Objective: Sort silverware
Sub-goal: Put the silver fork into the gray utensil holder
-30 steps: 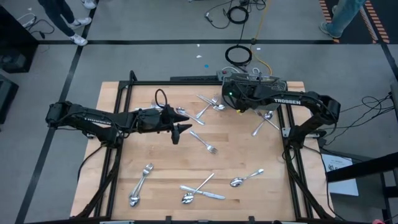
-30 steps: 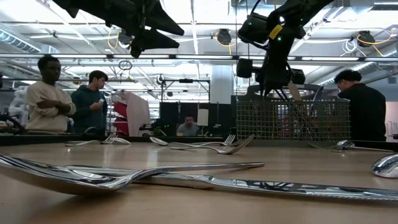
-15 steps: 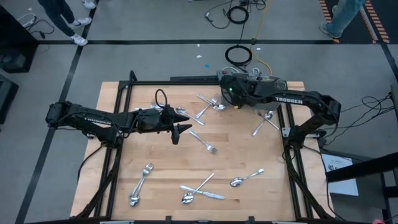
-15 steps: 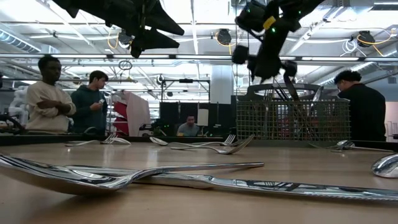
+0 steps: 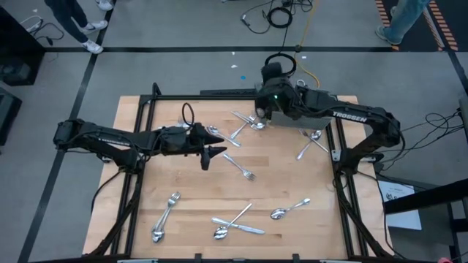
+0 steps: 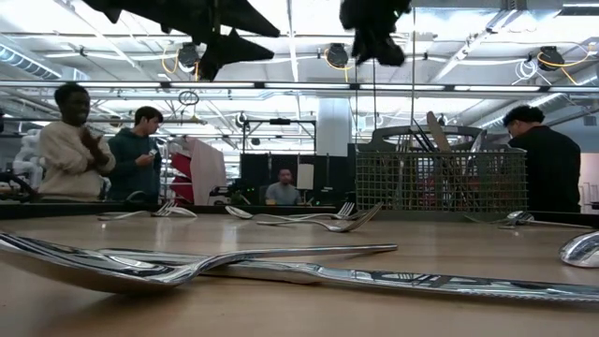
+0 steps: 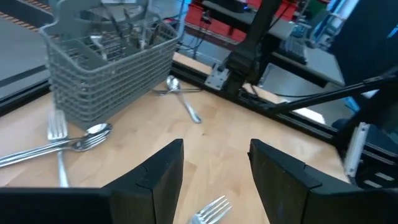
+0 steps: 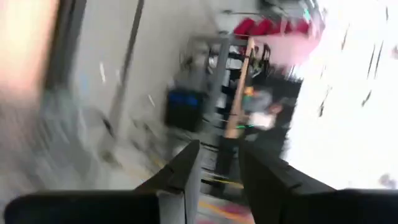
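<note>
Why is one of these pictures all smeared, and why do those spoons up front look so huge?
Right wrist view: heavy motion blur streaks the whole room, only the dark fingers staying crisp. Low view: the nearest spoon lies right by the lens, so it looks stretched and soft, mirroring ceiling lights. High view and left wrist view: evenly lit and sharp.

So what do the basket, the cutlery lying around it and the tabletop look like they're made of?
Basket: grey wire mesh, probably coated metal, matte open grid.
Cutlery: polished metal, likely steel, mirroring the ceiling lights.
Tabletop: pale wood, butcher-block style, visible plank seams.
</note>
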You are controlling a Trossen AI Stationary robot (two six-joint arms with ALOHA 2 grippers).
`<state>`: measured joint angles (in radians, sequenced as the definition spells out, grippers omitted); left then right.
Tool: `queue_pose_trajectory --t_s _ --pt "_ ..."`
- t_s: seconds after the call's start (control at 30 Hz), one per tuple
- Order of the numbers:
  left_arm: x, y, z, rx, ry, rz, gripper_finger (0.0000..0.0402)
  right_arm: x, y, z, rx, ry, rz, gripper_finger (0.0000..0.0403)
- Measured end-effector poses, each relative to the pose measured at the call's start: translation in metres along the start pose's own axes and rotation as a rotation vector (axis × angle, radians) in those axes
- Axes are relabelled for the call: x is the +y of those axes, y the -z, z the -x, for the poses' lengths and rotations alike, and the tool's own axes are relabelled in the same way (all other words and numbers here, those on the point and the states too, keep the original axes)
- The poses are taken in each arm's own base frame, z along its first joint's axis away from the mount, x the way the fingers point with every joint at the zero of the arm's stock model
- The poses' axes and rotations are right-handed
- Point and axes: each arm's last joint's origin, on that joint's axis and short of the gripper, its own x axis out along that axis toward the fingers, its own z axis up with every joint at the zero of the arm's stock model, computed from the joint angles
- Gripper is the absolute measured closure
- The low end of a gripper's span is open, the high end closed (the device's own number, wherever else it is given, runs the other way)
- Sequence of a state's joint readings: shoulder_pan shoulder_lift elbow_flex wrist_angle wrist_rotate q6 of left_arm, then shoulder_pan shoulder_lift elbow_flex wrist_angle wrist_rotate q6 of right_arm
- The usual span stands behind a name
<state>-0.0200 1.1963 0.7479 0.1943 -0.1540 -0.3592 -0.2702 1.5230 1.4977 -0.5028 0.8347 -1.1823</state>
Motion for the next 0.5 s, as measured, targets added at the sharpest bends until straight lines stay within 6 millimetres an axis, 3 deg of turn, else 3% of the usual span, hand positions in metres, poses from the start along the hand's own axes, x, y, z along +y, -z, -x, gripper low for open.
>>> queue_pose_trajectory --t_s 0.17,0.33,0.4,0.5 --pt "-0.001 0.0 0.002 0.032 0.048 -0.003 0.021 0.003 -0.018 0.026 -0.102 -0.058 -0.617 0.0305" --pt "-0.002 0.0 0.008 0.067 0.081 -0.011 0.021 0.019 -0.038 0.042 -0.265 -0.496 -1.168 0.0305" --pt "-0.001 0.0 0.012 0.084 0.078 -0.035 0.021 0.025 -0.047 0.044 -0.281 -0.669 -1.32 0.0305" --pt "0.0 -0.001 0.02 0.105 0.072 -0.071 0.021 0.04 -0.063 0.045 -0.228 -0.774 -1.406 0.0305"
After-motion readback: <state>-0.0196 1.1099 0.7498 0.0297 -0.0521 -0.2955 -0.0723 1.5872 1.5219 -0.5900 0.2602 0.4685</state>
